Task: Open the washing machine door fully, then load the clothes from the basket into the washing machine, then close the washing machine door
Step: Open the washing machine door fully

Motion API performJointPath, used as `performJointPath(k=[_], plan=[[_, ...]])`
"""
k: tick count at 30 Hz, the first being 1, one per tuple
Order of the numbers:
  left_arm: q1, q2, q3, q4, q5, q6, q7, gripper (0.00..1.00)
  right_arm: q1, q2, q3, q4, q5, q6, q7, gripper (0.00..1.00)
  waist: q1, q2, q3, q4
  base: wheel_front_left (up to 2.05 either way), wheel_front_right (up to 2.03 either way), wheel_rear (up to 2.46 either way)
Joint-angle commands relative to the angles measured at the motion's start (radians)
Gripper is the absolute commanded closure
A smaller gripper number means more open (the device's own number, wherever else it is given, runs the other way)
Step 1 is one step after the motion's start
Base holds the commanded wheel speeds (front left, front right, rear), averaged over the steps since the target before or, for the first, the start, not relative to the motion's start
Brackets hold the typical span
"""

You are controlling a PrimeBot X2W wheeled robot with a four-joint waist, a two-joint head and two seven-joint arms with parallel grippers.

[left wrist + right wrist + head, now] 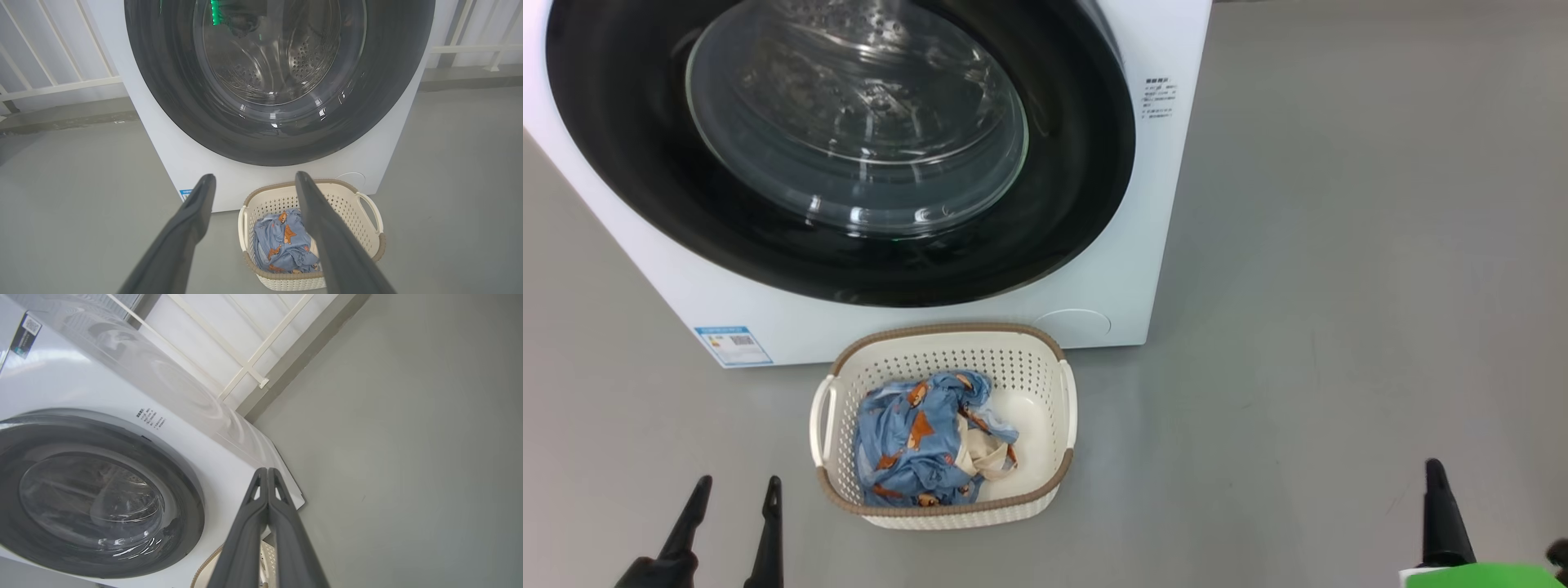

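The white washing machine stands ahead with its round black-rimmed door closed flat against the front; the door also fills the top of the left wrist view and the lower left of the right wrist view. On the floor just before it sits the cream basket holding the blue printed clothes with a cream piece. My left gripper is open, low and left of the basket, holding nothing. My right gripper is shut and empty, far right of the basket.
Grey floor spreads wide to the right of the machine. White railing and a pale wall run behind the washer. A small blue label marks the machine's lower left front.
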Motion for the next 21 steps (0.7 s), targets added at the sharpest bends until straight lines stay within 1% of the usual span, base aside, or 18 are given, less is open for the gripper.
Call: performJointPath(k=[1,7,10,12,13,16,21], plan=[[-0.035,0.017,0.028,-0.028,-0.013,-0.001,-0.007,0.00,-0.050,-0.009,0.007,0.008,0.079,0.002,-0.012,1.00,0.0000,0.0000,0.011,0.006,0.00,0.00,0.00],[-0.046,0.019,0.014,-0.046,-0.024,-0.001,-0.007,0.00,-0.125,-0.008,-0.044,0.085,0.379,0.002,-0.012,1.00,0.0000,0.0000,0.061,0.022,0.00,0.00,0.00],[-0.057,0.023,0.008,-0.060,-0.030,-0.001,-0.007,0.00,-0.179,-0.013,-0.093,0.074,0.473,0.002,-0.012,1.00,0.0000,0.0000,0.101,0.029,0.00,0.00,0.00],[-0.066,0.027,0.001,-0.068,-0.035,-0.001,-0.007,0.00,-0.214,-0.033,-0.101,0.068,0.539,0.002,-0.011,1.00,0.0000,0.0000,0.130,0.034,0.00,0.00,0.00],[-0.066,0.027,0.001,-0.068,-0.035,-0.001,-0.007,0.00,-0.214,-0.033,-0.101,0.068,0.539,0.002,-0.011,1.00,0.0000,0.0000,0.130,0.034,0.00,0.00,0.00],[-0.082,0.040,-0.013,-0.079,-0.038,-0.001,-0.007,0.00,-0.267,-0.075,-0.112,0.068,0.630,0.002,0.012,1.00,0.0000,0.0000,0.178,0.043,0.00,0.00,0.00],[-0.113,0.067,-0.025,-0.104,-0.049,-0.001,-0.007,0.00,-0.373,-0.146,-0.117,0.066,0.708,0.002,0.100,1.00,0.0000,0.0000,0.267,0.058,0.00,0.00,0.00]])
